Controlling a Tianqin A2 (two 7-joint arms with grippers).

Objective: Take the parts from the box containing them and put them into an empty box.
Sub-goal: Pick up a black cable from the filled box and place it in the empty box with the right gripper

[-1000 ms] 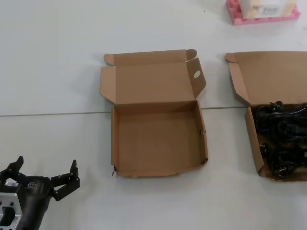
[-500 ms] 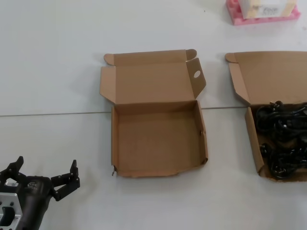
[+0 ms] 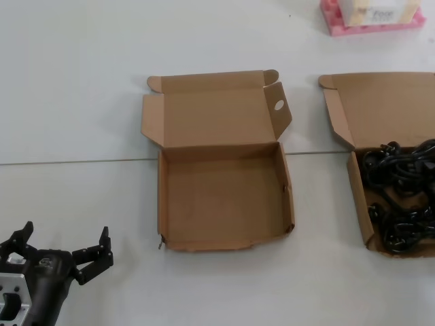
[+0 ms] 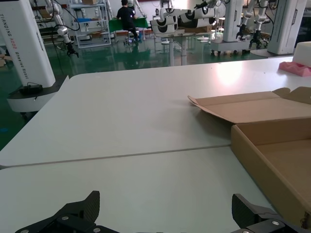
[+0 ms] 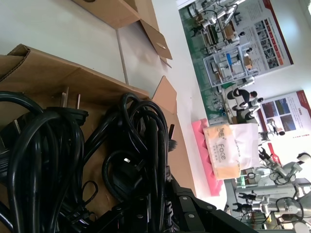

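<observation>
At the near left corner of the white surface (image 3: 81,81), the left claw (image 3: 64,252) hovers low with its fingers spread wide, well apart from the empty box (image 3: 221,197), whose holed lid flap stands open. Deep in the box of cables (image 3: 358,197) on the right, the right claw (image 5: 160,206) sits among the black cable bundles (image 5: 97,145); whether its fingers are spread or pinching a bundle cannot be told.
</observation>
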